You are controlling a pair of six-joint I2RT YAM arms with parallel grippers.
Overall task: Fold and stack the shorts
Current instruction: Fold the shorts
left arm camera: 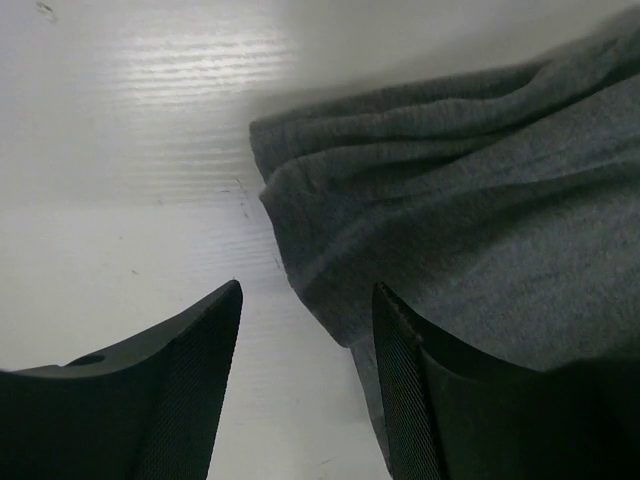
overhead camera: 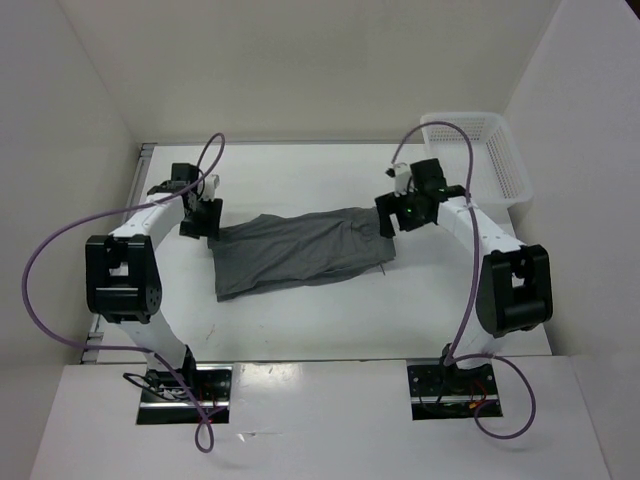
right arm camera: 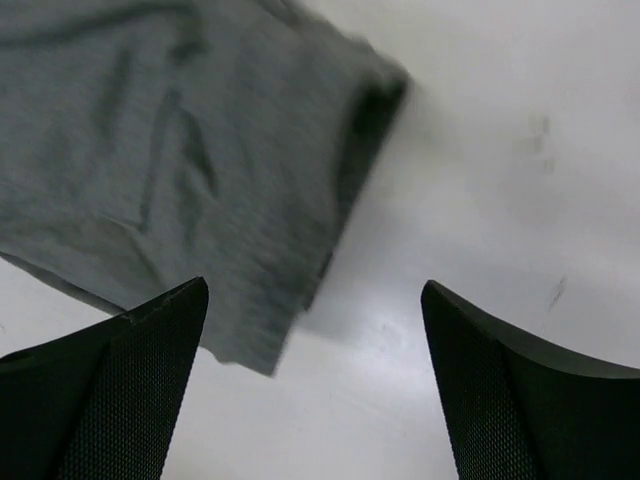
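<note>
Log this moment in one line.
shorts: spread on table | left gripper: open, at left end, nothing held | right gripper: open, at right end, nothing held

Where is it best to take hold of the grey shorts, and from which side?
Likely a short end, pinched at its edge from above: the shorts lie flat as a long strip, with the open left gripper over one end and the open right gripper over the other.
</note>
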